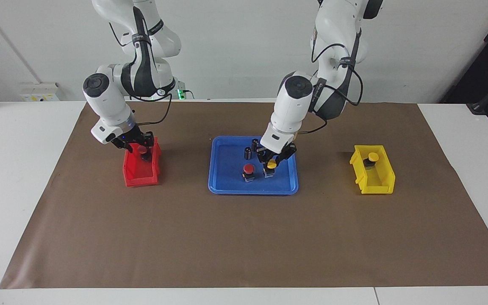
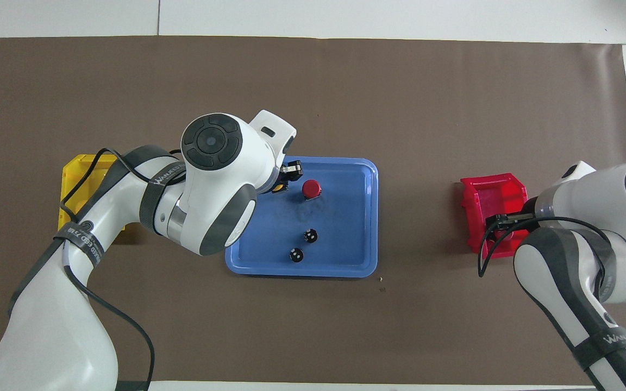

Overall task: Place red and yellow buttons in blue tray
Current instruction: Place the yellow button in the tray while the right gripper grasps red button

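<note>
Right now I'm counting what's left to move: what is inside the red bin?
The red bin holds one red button, with the right gripper around it. The gripper covers the button's body; the rest of the bin floor shows nothing else.

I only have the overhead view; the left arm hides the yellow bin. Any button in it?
Observer: Yes, one yellow-capped button stands in the yellow bin.
Operator: And the left claw?
Observer: Shut on the other yellow button, held above the blue tray near a red button.
Operator: Right claw?
Observer: Down in the red bin, at a red-capped button.
</note>
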`<state>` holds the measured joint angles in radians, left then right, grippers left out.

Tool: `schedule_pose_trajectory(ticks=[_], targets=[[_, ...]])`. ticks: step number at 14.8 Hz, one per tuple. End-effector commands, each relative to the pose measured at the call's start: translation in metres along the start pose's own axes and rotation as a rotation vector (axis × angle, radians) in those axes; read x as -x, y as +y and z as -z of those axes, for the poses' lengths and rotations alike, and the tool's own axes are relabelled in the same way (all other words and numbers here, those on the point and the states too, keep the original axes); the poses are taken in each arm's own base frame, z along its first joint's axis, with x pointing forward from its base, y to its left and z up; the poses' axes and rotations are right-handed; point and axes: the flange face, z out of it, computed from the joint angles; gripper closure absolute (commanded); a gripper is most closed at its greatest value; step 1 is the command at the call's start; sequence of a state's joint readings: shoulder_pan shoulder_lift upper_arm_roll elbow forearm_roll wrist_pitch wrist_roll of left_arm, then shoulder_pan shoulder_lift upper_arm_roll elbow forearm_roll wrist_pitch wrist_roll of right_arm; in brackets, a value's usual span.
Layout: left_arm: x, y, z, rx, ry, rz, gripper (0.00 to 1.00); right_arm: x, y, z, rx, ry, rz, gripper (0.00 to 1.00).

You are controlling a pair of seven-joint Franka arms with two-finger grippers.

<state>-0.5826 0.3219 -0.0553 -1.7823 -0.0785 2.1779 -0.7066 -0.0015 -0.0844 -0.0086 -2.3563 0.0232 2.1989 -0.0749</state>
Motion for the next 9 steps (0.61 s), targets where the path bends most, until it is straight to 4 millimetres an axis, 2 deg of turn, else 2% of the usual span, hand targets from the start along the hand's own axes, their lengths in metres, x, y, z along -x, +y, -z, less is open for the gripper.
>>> schedule_pose_trajectory(ticks=[1,3,4,6,7,9], targets=[[-0.002,0.008,-0.015,0.002,-0.008,0.029,0.98,0.012,0.004,-0.004,-0.011,0.030,0.017,0.30],[-0.005,0.005,-0.017,-0.013,-0.001,0.025,0.98,0.015,0.003,-0.008,-0.011,0.030,0.020,0.31],[-0.006,0.003,-0.019,-0.017,-0.003,0.027,0.90,0.015,0.003,-0.009,-0.011,0.030,0.020,0.33],[-0.005,0.003,-0.018,-0.023,-0.010,0.027,0.43,0.017,0.003,-0.010,-0.011,0.028,0.020,0.41],[-0.001,0.005,-0.019,-0.029,-0.018,0.022,0.35,0.017,0.001,-0.011,-0.010,0.027,0.021,0.49],[0.005,0.006,-0.010,-0.048,-0.039,0.018,0.31,0.017,0.001,-0.010,-0.010,0.025,0.023,0.62]])
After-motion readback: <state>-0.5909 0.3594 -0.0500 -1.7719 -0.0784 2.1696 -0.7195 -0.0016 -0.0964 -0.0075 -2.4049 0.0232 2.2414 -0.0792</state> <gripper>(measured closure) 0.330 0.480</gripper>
